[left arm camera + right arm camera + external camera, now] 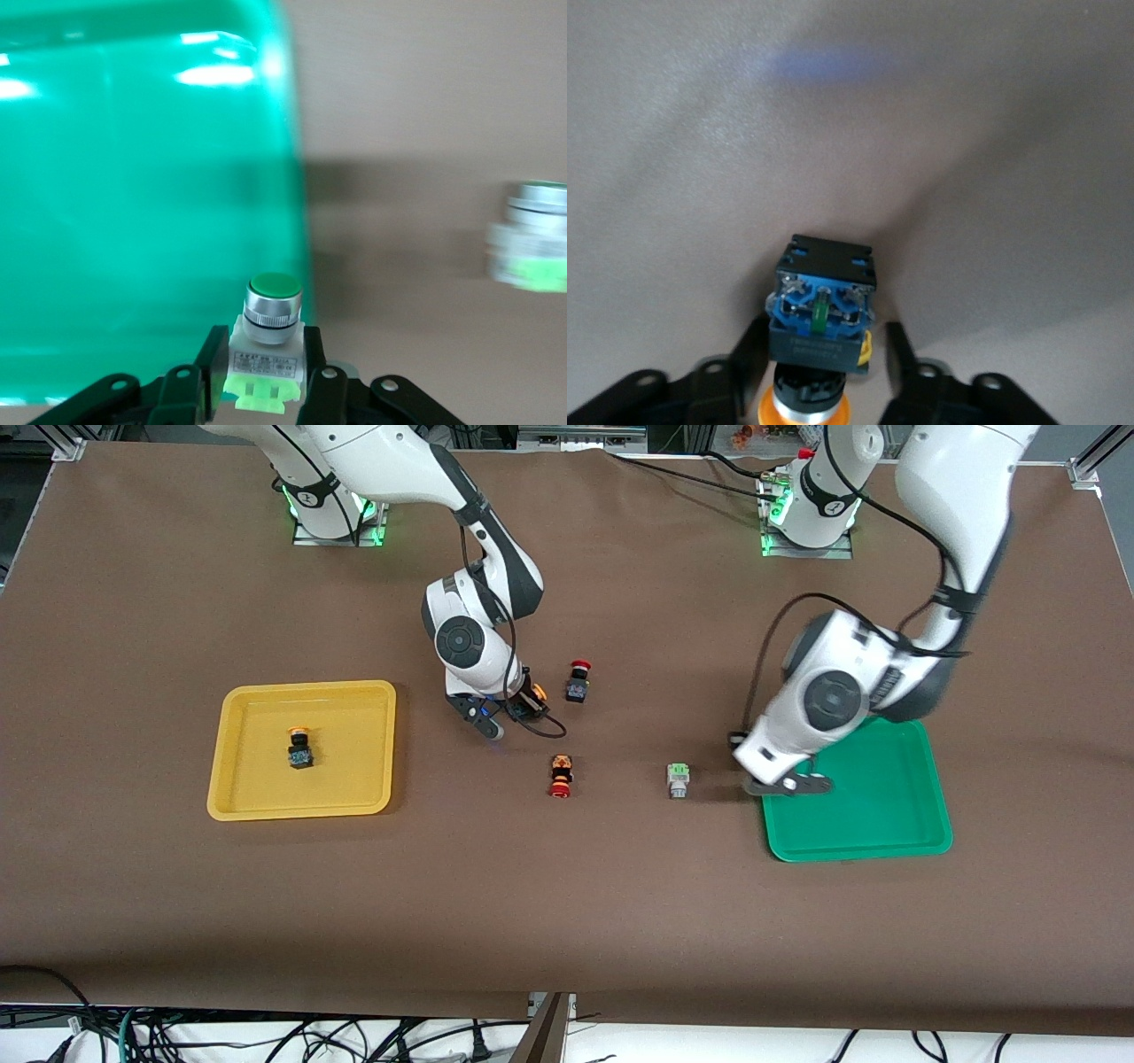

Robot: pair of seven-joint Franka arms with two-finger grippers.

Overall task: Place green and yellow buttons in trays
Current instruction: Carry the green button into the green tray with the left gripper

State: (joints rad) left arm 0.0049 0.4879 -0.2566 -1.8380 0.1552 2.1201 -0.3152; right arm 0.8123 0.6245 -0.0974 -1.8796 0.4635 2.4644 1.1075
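My left gripper point(787, 784) is shut on a pale green-and-white button point(266, 350) and holds it over the rim of the green tray point(886, 806) at the left arm's end; the tray also shows in the left wrist view point(133, 177). A second green button point(678, 780) lies on the table beside that tray, and shows in the left wrist view point(532, 248). My right gripper point(518, 713) is low at the table's middle, open, with a finger on each side of a yellow-capped dark button point(822, 319). Another yellow-capped button point(299, 749) lies in the yellow tray point(359, 726).
Two red-capped dark buttons lie mid-table: one point(578, 682) beside my right gripper toward the left arm's end, one point(560, 776) nearer the front camera. The brown table point(567, 921) is bare toward the front camera.
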